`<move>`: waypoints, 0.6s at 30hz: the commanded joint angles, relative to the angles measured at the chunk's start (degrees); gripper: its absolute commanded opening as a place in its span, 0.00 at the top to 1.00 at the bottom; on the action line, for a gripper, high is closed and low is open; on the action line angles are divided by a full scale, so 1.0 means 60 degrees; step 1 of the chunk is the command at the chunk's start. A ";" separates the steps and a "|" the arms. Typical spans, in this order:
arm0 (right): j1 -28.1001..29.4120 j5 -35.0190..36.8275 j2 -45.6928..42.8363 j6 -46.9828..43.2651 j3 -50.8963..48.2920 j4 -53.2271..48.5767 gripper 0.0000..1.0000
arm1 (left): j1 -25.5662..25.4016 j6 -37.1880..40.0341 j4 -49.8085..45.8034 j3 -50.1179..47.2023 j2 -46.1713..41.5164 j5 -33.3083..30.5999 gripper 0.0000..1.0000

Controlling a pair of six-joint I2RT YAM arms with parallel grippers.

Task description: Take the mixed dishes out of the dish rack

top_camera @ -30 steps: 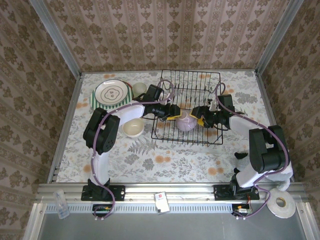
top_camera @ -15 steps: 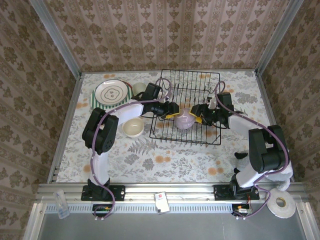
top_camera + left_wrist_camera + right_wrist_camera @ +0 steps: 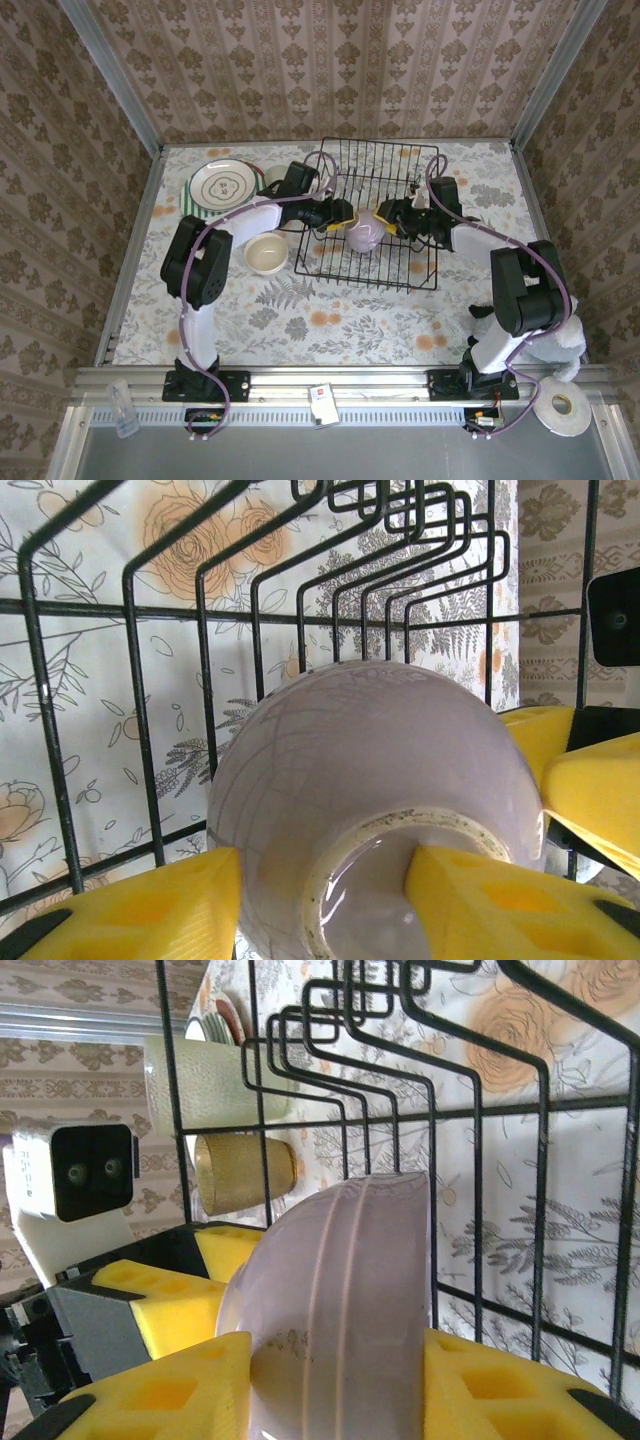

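**Bowl.** The lavender bowl point(image 3: 363, 235) stands on its side inside the rack point(image 3: 385, 165), near the middle of the rack floor and between two grippers. In the left wrist view its foot ring faces the camera point(image 3: 380, 780). In the right wrist view it is seen in profile, with its rounded outside to the left.

**Left gripper.** The left gripper point(image 3: 345, 222) reaches in over the rack's left side and is part open against the bowl's underside. One yellow pad point(image 3: 150, 910) lies against the outer wall and the other point(image 3: 490, 900) lies at the foot ring.

**Right gripper.** The right gripper point(image 3: 385, 222) enters from the opposite side and is still closing on the bowl. It has a yellow pad point(image 3: 150, 1390) at one face and a second pad at the other.

**Rack.** The rack is of black wire, with upright tines behind the bowl, and rests on the floral table point(image 3: 330, 320).

**Other dishes.** Through the rack's wires the right wrist view shows a pale cup point(image 3: 200, 1085) with an amber cup point(image 3: 245, 1172) just beside it. A cream bowl point(image 3: 267, 254) sits on the table just left of the rack's near corner. A stack of plates point(image 3: 222, 187), with a ring-patterned one on top, lies well to the left at the far side.
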 commanded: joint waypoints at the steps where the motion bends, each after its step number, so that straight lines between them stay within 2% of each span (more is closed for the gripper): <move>1: 0.0838 -0.1604 0.0033 0.0367 0.0653 0.1793 0.62 | -0.0408 0.0078 -0.0581 0.0003 0.0503 -0.0098 0.49; 11: 0.0938 -0.1632 0.0468 0.0781 0.0791 0.2420 0.68 | -0.0379 0.0209 -0.0820 0.0483 0.0882 -0.0091 0.49; 18: 0.0951 -0.1553 0.0411 0.0429 0.0900 0.1794 0.78 | -0.0379 0.0334 -0.0931 0.0560 0.0814 -0.0091 0.49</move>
